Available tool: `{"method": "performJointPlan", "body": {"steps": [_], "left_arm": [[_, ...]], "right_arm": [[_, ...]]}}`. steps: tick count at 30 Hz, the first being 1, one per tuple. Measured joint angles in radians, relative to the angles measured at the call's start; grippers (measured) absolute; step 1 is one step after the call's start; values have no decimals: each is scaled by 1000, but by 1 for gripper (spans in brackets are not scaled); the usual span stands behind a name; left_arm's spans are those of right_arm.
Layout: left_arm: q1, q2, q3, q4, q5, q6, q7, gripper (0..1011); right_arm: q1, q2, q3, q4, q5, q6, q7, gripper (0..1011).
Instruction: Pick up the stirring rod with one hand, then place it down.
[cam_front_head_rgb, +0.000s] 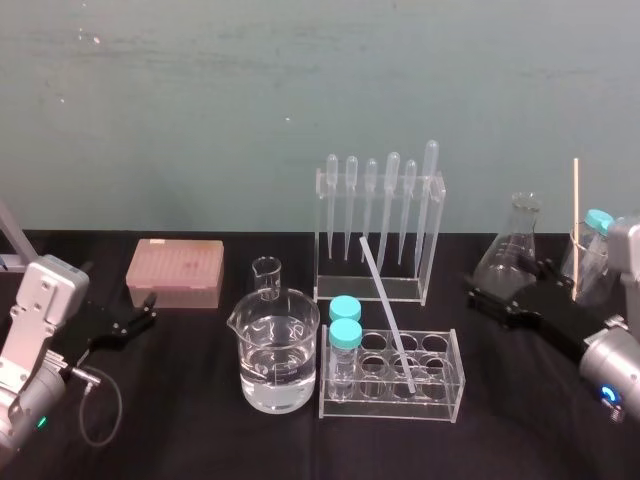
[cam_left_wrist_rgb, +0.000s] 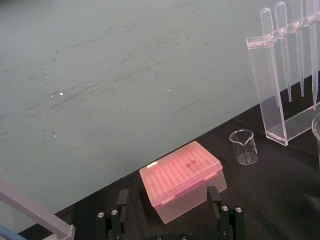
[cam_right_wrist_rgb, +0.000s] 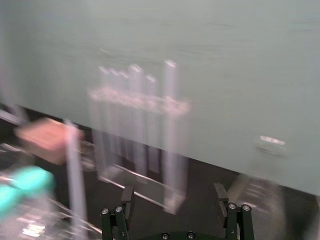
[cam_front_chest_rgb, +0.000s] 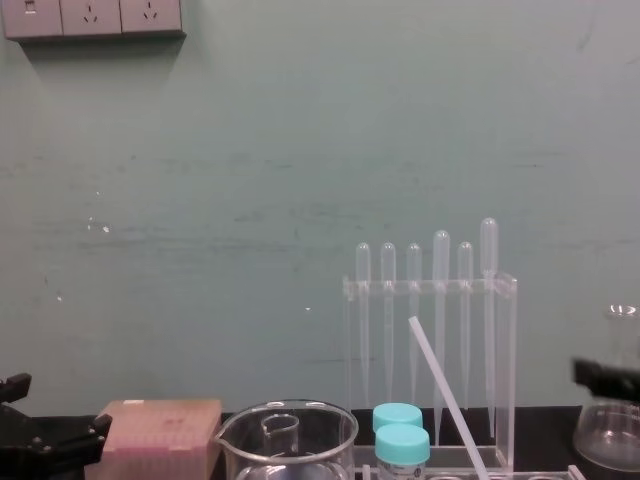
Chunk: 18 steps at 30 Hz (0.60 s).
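Approach stage: the open, empty right hand (cam_front_head_rgb: 478, 292) must reach toward 9 o'clock for the rod (cam_front_head_rgb: 385, 305); left hand (cam_front_head_rgb: 148, 308) idles open.

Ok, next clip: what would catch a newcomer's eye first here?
The rod, leaning aslant in the tube rack at centre, pipette stand upright behind it. Then the beaker of water left of the rack, and the open right end effector by the flask at far right; the left end effector sits open beside the pink box.
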Motion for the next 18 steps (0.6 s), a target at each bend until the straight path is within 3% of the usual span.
{"method": "performJointPlan", "body": {"steps": [2, 6, 11, 14, 18], "left_arm": [[0, 0, 0, 0, 0, 0, 0, 1000], [0, 0, 0, 0, 0, 0, 0, 1000], [0, 0, 0, 0, 0, 0, 0, 1000], [0, 0, 0, 0, 0, 0, 0, 1000], [0, 0, 0, 0, 0, 0, 0, 1000]], "right_arm": [[15, -5, 11, -18, 79, 51, 87, 1000], [52, -10, 0, -30, 135, 127, 187, 1000], [123, -16, -63, -9, 105, 212, 258, 1000], [154, -25, -88, 14, 85, 231, 274, 1000], [219, -67, -125, 87, 61, 245, 310, 1000]]}}
